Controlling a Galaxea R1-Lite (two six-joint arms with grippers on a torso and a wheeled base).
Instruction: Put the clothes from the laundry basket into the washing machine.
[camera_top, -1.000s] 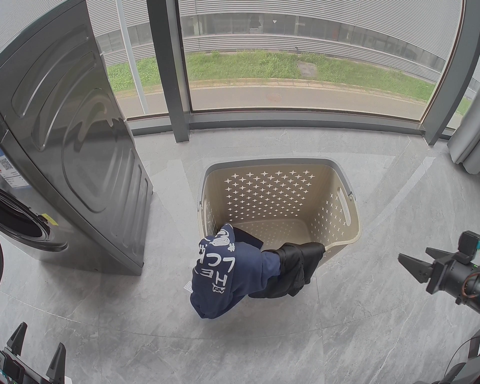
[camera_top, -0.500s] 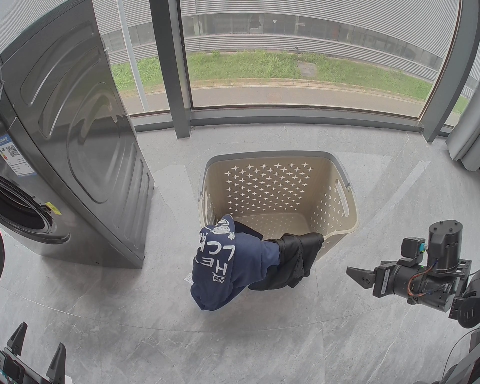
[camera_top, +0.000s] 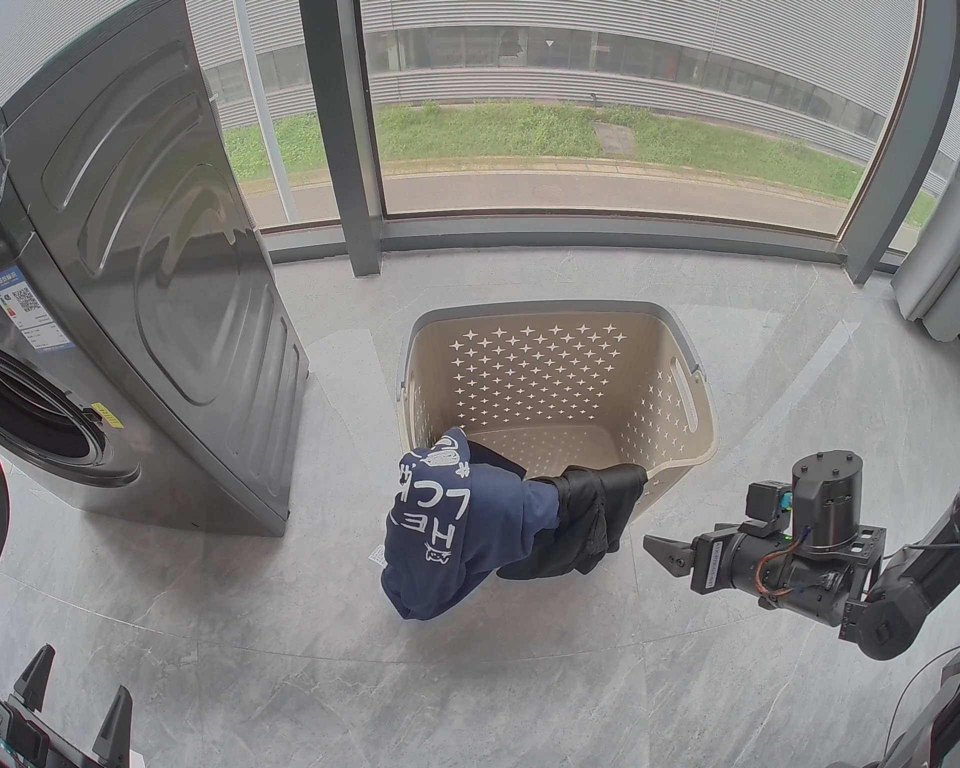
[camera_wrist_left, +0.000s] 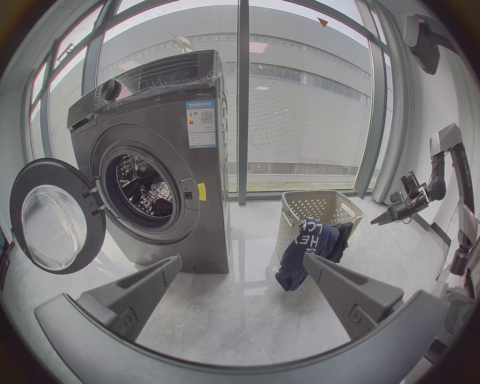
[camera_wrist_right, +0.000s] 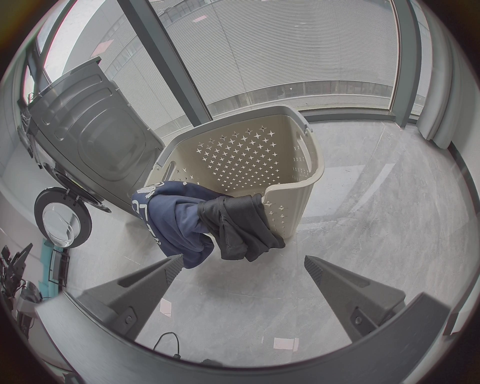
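Note:
A beige laundry basket (camera_top: 560, 390) stands on the floor before the window. A navy garment with white print (camera_top: 450, 530) and a black garment (camera_top: 585, 515) hang over its near rim. My right gripper (camera_top: 662, 552) is open, low and just right of the black garment (camera_wrist_right: 240, 230), pointing at it without touching. The grey washing machine (camera_top: 150, 270) stands at the left, its round door (camera_wrist_left: 55, 215) swung open and the drum (camera_wrist_left: 142, 187) showing. My left gripper (camera_top: 78, 685) is open and empty at the near left, far from the basket (camera_wrist_left: 320, 210).
A window wall with a dark column (camera_top: 340, 140) runs behind the basket. A curtain (camera_top: 930, 270) hangs at the far right. Bare tiled floor lies between the washing machine and the basket and in front of both.
The right arm has swung left and lower, bringing its open gripper close to the black garment. The head view shifted slightly at first. The left gripper and the clothes have stayed put.

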